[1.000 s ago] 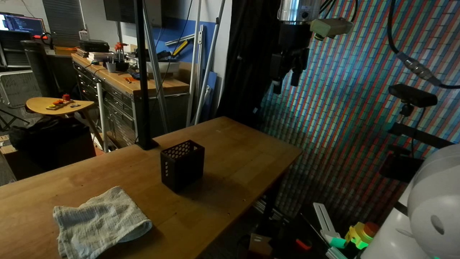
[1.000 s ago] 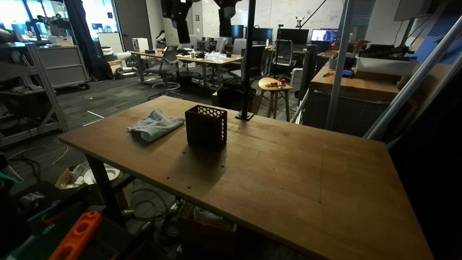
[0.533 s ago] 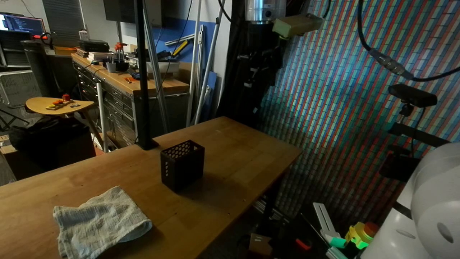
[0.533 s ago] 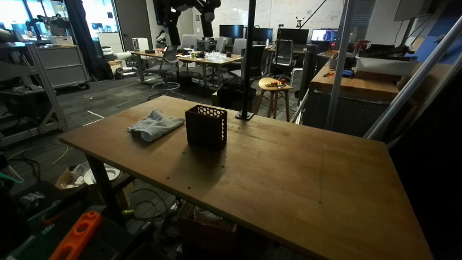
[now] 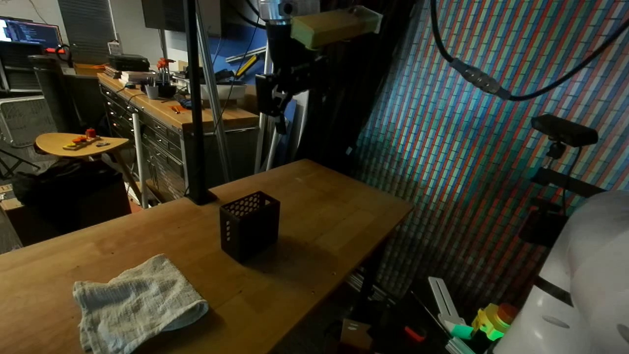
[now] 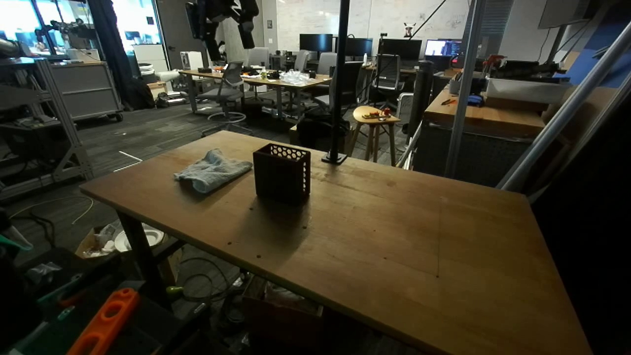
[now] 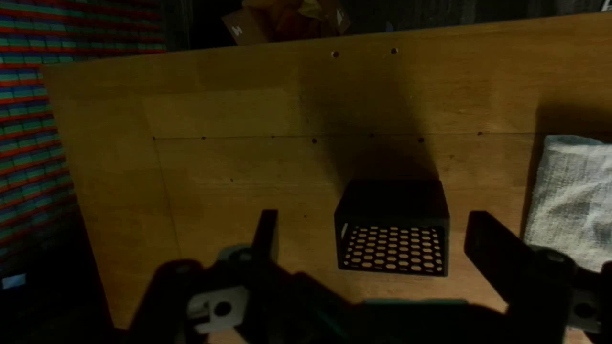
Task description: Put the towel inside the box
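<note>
A light grey-blue towel (image 5: 140,305) lies crumpled flat on the wooden table; it also shows in an exterior view (image 6: 214,170) and at the right edge of the wrist view (image 7: 576,200). A black open-topped box (image 5: 250,231) with honeycomb holes stands upright beside the towel, apart from it; it shows in an exterior view (image 6: 281,177) and in the wrist view (image 7: 392,203). My gripper (image 7: 374,215) is open and empty, high above the table. In the wrist view its fingers appear either side of the box. It also shows in both exterior views (image 5: 274,115) (image 6: 230,47).
A black post (image 5: 194,123) stands at the table's edge near the box; it also shows in an exterior view (image 6: 340,98). The wooden table (image 6: 419,236) has open edges. A small camera (image 5: 565,130) on a mount and the white arm body (image 5: 589,275) are at the right.
My gripper has moved to the left in both exterior views, staying high above the table. The towel and the box have not moved.
</note>
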### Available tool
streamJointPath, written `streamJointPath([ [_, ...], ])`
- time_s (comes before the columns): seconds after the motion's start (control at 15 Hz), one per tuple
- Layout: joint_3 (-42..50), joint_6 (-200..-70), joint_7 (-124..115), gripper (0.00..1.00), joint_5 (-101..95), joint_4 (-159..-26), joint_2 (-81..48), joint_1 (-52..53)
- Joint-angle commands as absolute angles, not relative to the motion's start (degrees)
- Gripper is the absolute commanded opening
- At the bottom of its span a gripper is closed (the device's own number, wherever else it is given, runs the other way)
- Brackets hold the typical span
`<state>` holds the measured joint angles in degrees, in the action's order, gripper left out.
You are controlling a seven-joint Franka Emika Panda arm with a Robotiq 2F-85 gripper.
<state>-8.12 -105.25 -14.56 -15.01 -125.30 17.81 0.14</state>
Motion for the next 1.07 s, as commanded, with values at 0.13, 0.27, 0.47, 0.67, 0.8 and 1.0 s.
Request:
streamJointPath([
  [0.13,-11.1,-106.3,-22.3,1.0,-13.7,-114.3,8.1,3.3],
  [0.27,-11.7,-107.7,-24.7,1.0,-13.6,-110.4,4.1,4.4],
  [0.47,-11.9,-110.2,-27.4,1.0,-13.8,-105.2,-1.6,6.3],
  [0.67,-11.6,-113.1,-28.5,1.0,-14.1,-100.3,-8.3,8.6],
  [0.8,-11.2,-114.3,-28.2,1.0,-13.9,-97.6,-12.3,10.0],
  [1.0,-10.5,-115.6,-27.5,1.0,-13.2,-94.7,-17.3,12.0],
])
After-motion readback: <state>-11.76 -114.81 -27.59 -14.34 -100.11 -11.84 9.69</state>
